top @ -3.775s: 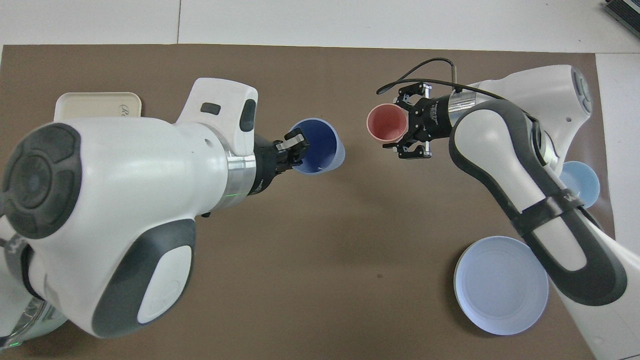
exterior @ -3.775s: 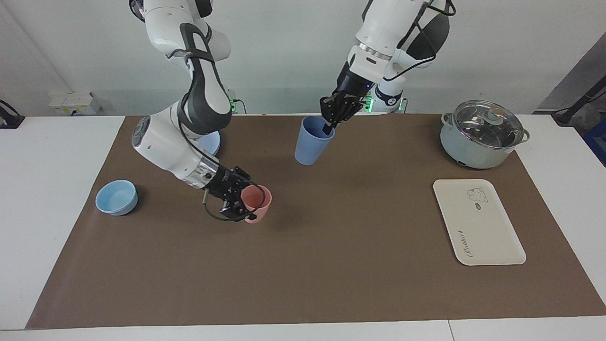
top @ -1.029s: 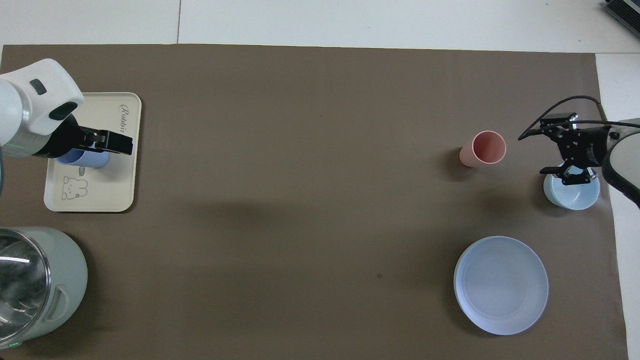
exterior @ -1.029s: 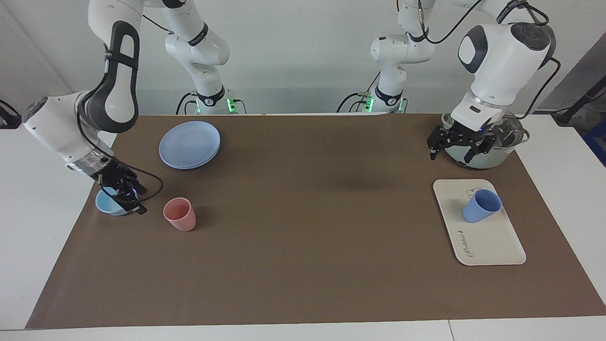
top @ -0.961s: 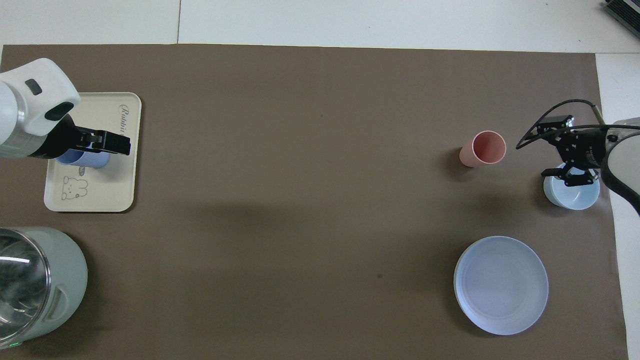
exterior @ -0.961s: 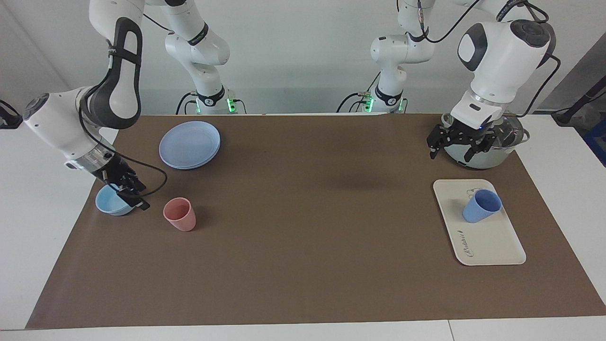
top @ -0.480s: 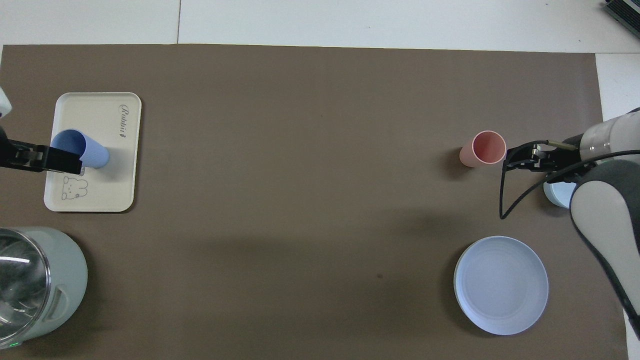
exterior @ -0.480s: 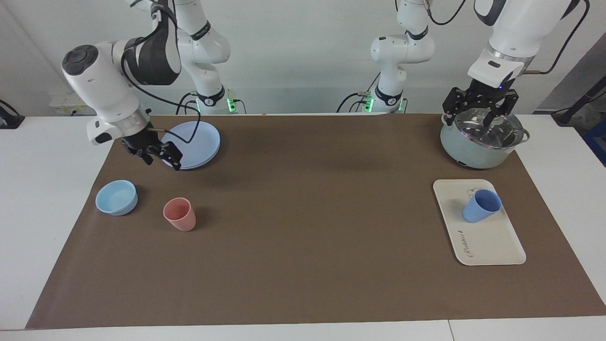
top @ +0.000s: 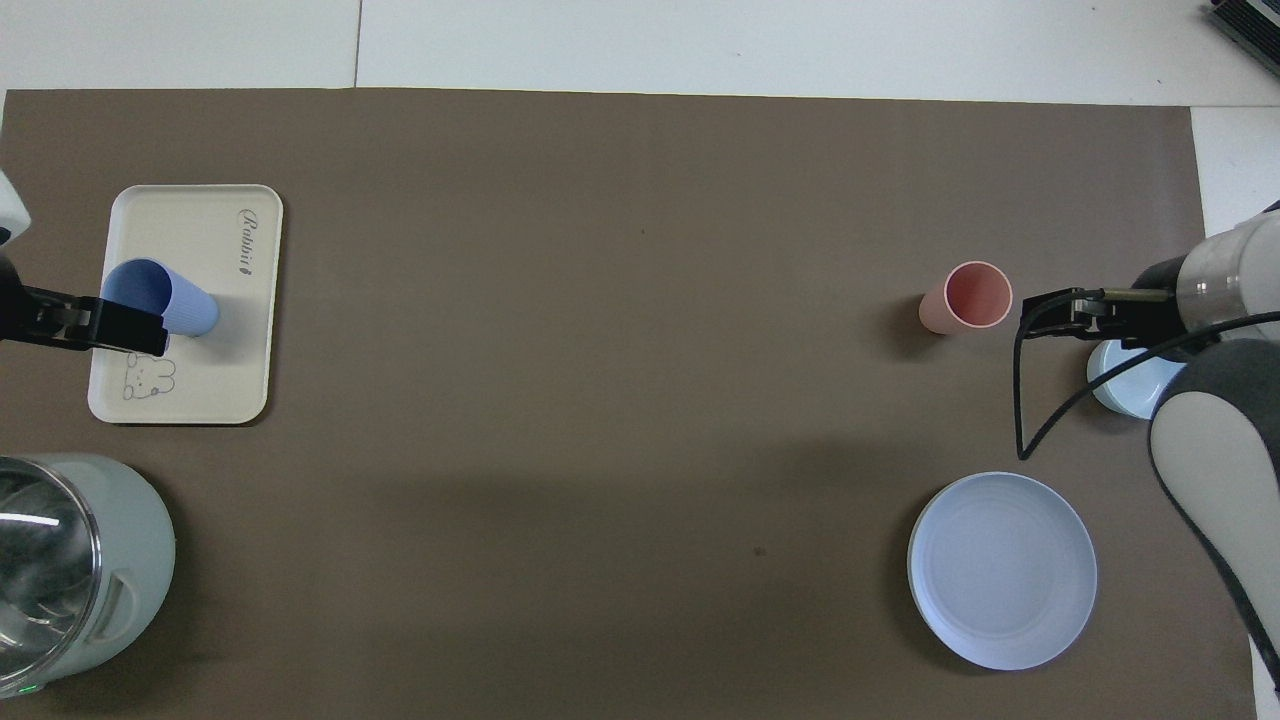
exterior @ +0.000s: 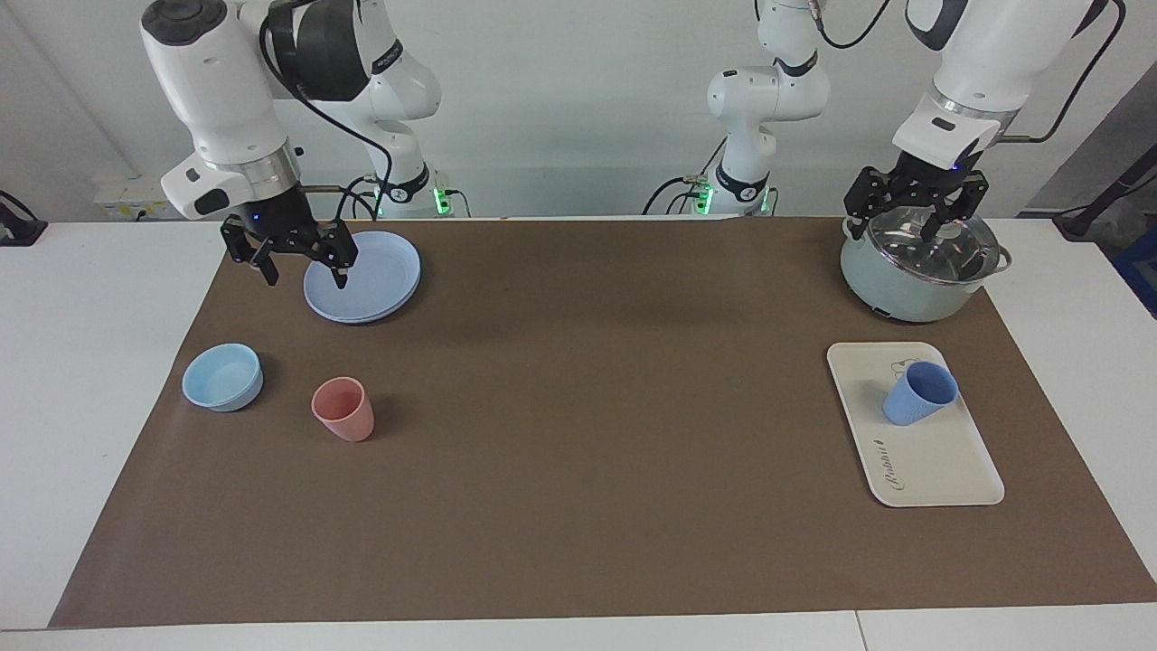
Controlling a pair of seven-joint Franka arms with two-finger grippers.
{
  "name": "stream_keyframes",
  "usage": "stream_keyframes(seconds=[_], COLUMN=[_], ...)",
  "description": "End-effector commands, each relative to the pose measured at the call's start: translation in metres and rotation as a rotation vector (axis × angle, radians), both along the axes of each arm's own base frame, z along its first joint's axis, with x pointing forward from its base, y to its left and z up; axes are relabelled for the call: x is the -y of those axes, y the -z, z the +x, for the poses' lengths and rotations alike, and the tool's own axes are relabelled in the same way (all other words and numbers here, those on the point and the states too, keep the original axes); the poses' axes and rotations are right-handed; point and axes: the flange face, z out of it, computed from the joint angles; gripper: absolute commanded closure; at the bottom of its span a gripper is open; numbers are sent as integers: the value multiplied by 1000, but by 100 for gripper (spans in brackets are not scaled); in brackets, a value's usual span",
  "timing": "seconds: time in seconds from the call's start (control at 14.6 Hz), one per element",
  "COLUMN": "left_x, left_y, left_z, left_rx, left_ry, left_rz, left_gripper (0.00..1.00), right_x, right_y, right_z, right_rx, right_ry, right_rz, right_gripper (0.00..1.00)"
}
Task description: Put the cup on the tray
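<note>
The periwinkle-blue cup (exterior: 919, 393) (top: 165, 300) stands upright on the cream tray (exterior: 931, 461) (top: 215, 380), beside the animal print, with nothing touching it. My left gripper (exterior: 913, 217) hangs open and empty in the air near the tray, apart from the cup; in the overhead view the left gripper (top: 140, 330) overlaps the cup's rim only by sight. My right gripper (exterior: 307, 271) (top: 1050, 315) is open and empty, raised over the table near the pink tumbler at the right arm's end.
A pale green pot with a glass lid (exterior: 922, 262) (top: 60, 570) sits nearer to the robots than the tray. At the right arm's end lie a round blue plate (exterior: 366, 276) (top: 1000, 570), a pink tumbler (exterior: 343, 409) (top: 968, 297) and a light-blue bowl (exterior: 222, 376) (top: 1125, 385).
The left gripper has let go of the cup, which now rests on the tray, and hangs in the air near the tray. The right gripper rose from the bowl to above the table near the pink tumbler.
</note>
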Motion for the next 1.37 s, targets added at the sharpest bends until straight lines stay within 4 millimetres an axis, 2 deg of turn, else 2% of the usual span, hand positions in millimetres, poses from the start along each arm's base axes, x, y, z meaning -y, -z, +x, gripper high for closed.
stream_keyframes(seconds=[0.0, 0.14, 0.27, 0.48, 0.62, 0.82, 0.89, 1.3], left_x=[-4, -11, -13, -14, -13, -13, -7, -10], left_y=[-10, -8, -1, -2, 7, 8, 12, 10], left_z=[8, 8, 6, 9, 24, 24, 22, 20], left_rx=[21, 21, 14, 9, -23, -17, -21, -12], left_ry=[-11, 6, 19, 19, 19, 23, 23, 25], left_rz=[-29, -27, -25, -24, -20, 5, 5, 5], left_gripper=[0, 0, 0, 0, 0, 0, 0, 0], right_x=[0, -5, -3, -1, 0, 14, 11, 7], right_y=[-29, -51, -48, -44, -44, -57, -60, -59], right_z=[12, 8, 8, 6, 6, 3, 2, -1], right_rx=[-18, -21, -23, -28, -28, -2, 4, -16], right_ry=[-24, -31, -24, -12, -9, 11, 6, 4], right_rz=[-24, -28, -14, -8, -8, -6, -4, 55], right_gripper=[1, 1, 1, 1, 1, 1, 1, 1])
